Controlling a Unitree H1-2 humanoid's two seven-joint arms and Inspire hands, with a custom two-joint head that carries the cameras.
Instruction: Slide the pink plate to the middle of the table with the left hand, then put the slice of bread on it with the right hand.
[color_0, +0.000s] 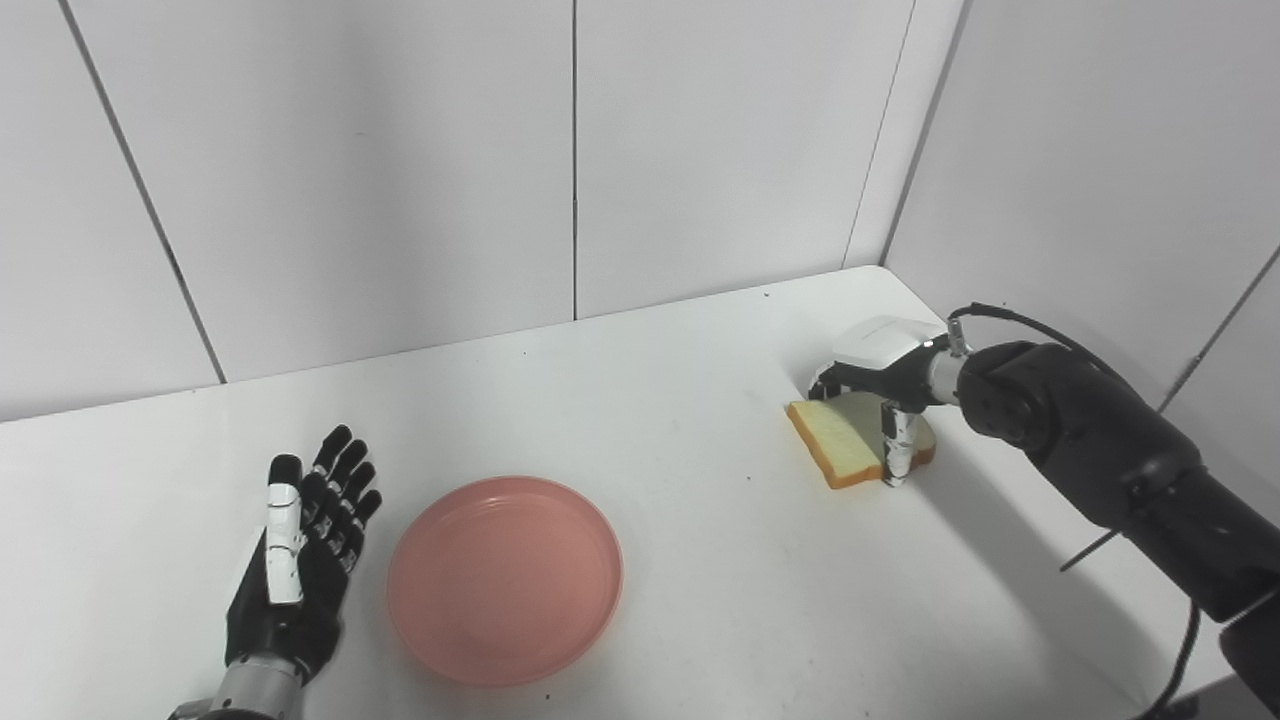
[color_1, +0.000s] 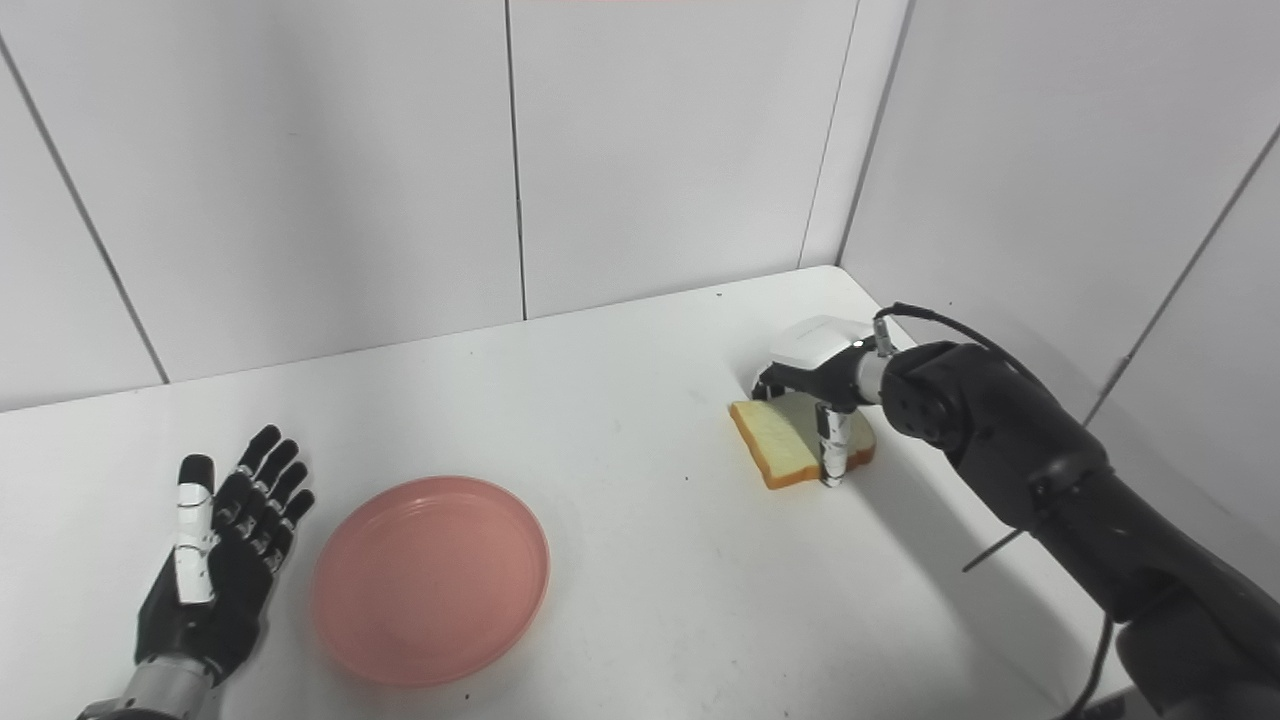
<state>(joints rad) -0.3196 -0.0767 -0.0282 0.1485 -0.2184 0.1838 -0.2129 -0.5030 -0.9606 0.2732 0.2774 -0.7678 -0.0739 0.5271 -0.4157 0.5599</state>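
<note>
Bright, even light — soft shadows, sharp focus.

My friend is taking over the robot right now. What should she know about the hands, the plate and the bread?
Left robot hand: open, fingers spread, resting beside the pink plate, not touching it.
Right robot hand: over the slice of bread at the table's far right, fingers curled around it; the bread looks flat on the table, so the grasp isn't certain yet.
Done: plate looks near the middle, a little left.
Left: carry the bread over and set it on the plate.
</note>
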